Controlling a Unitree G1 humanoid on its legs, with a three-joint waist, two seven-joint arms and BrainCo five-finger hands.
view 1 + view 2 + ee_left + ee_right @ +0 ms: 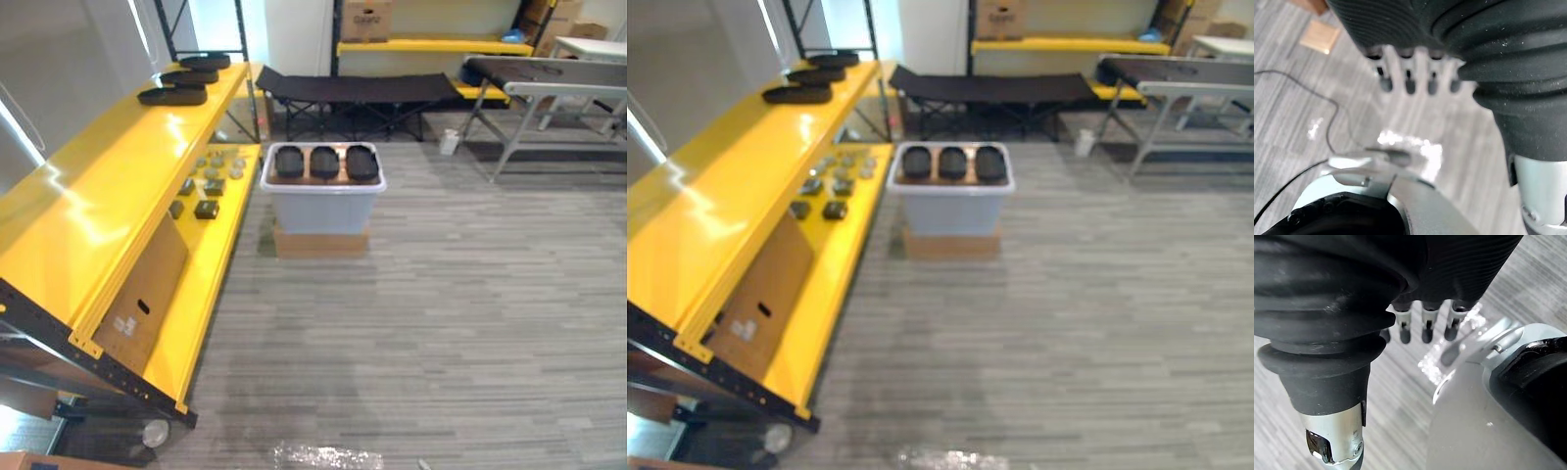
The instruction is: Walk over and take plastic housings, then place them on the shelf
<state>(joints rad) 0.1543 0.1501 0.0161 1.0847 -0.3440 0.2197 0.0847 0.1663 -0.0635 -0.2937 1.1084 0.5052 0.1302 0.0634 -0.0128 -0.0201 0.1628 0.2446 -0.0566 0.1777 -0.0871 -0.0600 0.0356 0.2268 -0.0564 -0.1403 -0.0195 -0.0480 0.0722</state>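
Three black plastic housings (324,162) lie side by side in a pale grey bin (323,204), which stands on a flat cardboard box (320,242) on the floor ahead. Several more black housings (173,94) rest at the far end of the yellow shelf's top board (88,206), on my left. In the left wrist view my left hand (1409,81) hangs over the carpet with straight fingers and holds nothing. In the right wrist view my right hand (1425,325) hangs the same way, open and holding nothing.
The lower yellow shelf board (211,274) carries small dark and grey parts (207,183) and a leaning cardboard sheet (147,289). A black folding cot (353,90) stands behind the bin. A grey table (549,93) is at the back right, with a white cup (449,142) on the floor.
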